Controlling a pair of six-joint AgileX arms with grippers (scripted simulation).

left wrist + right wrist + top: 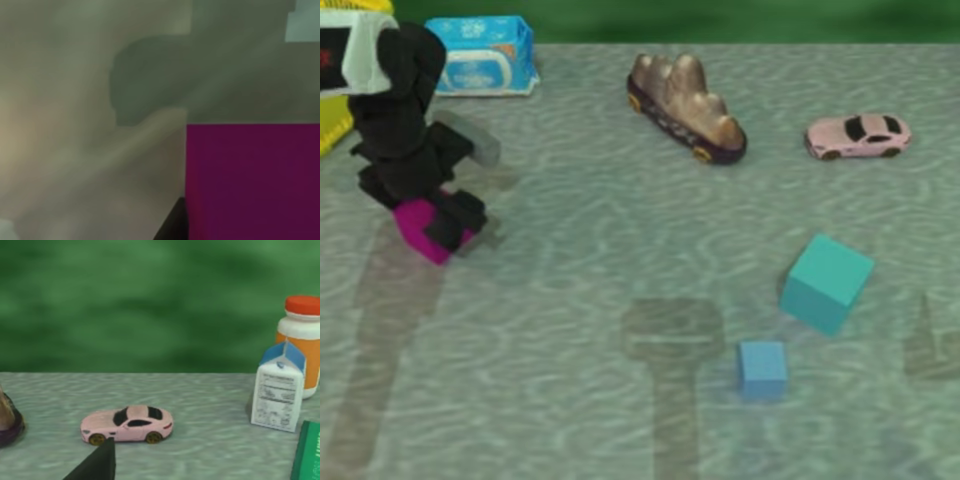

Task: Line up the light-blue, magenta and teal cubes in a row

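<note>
Light-blue cube (762,369) near edge, teal cube (826,283) just beside — left gripper (448,222) far left, grasping magenta cube (421,226); right gripper's state can't tell.

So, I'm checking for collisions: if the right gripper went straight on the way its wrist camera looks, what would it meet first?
Probably the pink toy car, which lies just beyond the right gripper's dark fingertip. Depth is hard to judge.

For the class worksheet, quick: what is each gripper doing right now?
Left gripper: down at the magenta cube near the table's left side; holding it.
Right gripper: only a dark fingertip shows; cannot be told.
</note>
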